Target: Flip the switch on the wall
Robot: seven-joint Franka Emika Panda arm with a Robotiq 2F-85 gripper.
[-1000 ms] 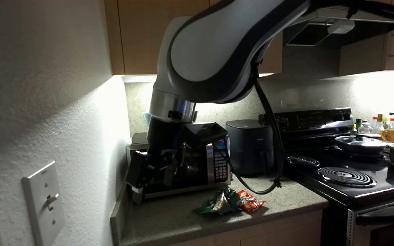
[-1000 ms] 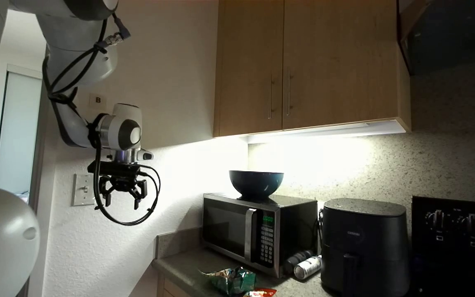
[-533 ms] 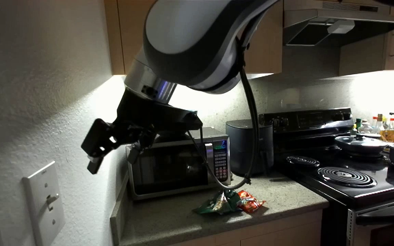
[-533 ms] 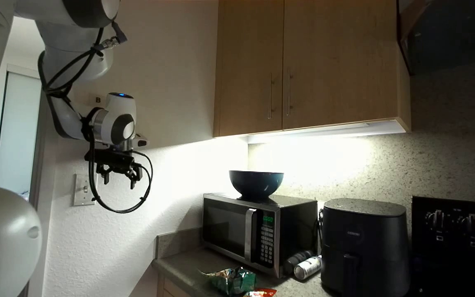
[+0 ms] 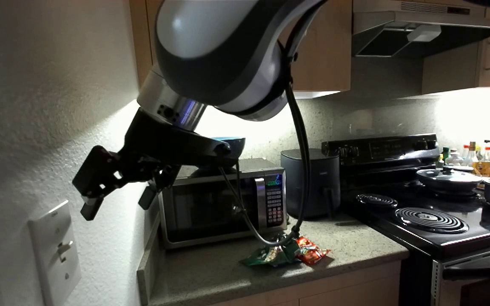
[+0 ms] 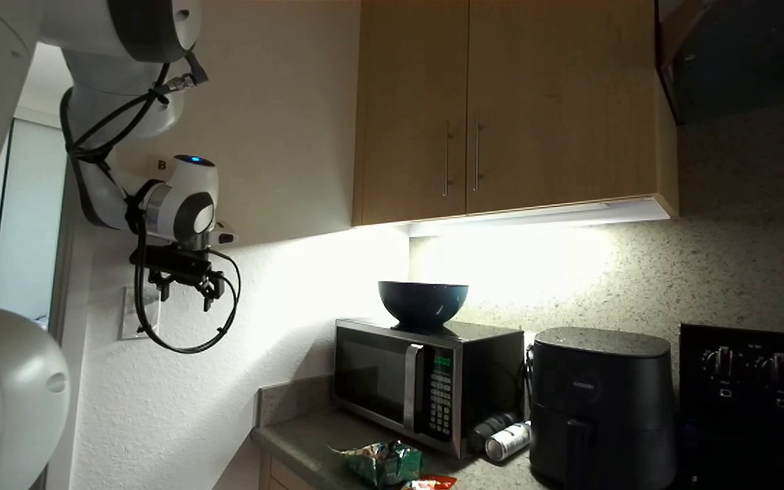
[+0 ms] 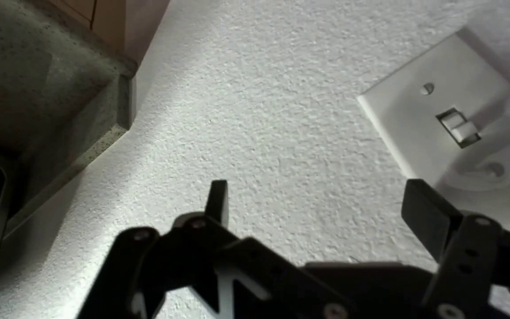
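The gripper (image 5: 119, 204) has its fingers (image 7: 427, 217) spread apart, nothing held. Within the last second it has tilted and advanced toward the wall (image 7: 290, 115), nearing the switch (image 7: 462, 128), which sits in its plate (image 5: 51, 255), lower than the fingers and untouched. Judged an approach: align one finger before pressing.

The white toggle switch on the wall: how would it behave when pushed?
The white toggle switch likely swings along its narrow dark slot and, being short, may escape an off-centre push. The white rectangular plate, with its round screws, should stay put.
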